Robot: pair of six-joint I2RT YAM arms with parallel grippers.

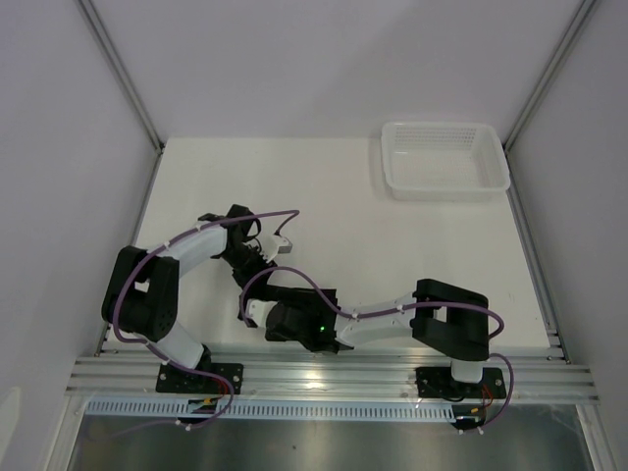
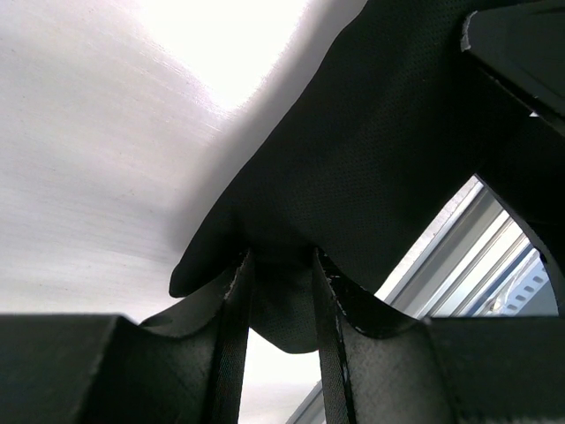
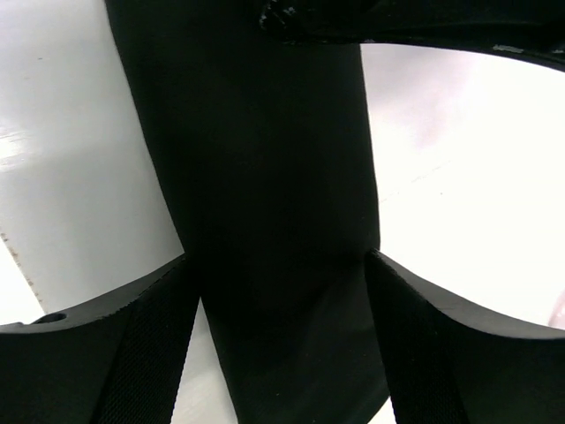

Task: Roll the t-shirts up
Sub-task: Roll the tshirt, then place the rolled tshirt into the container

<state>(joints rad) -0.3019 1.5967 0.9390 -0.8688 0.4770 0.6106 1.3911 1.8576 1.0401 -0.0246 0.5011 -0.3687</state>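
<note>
Wide white table (image 1: 392,265), white mesh basket (image 1: 444,190) parked at its far right corner, and both arms are folded in toward the near left, their wrists close together. From above, the t-shirt can't be picked out against all that black hardware, but the wrist cameras have it. In the right wrist view the t-shirt (image 3: 265,221) is a broad dark band running straight away from the camera, long axis in line with the fingers, white table showing on both sides. The right gripper (image 3: 278,258) stands fairly wide, and the band fills the whole gap, the fingers still closing around it: not clamped yet. On the left, the t-shirt (image 2: 380,159) fans up and to the right from the pinch, lifted off the tabletop. The left gripper (image 2: 280,261) is nearly closed, nipping a thin fold of cloth, whose edge droops just below the fingers (image 2: 234,336).
</note>
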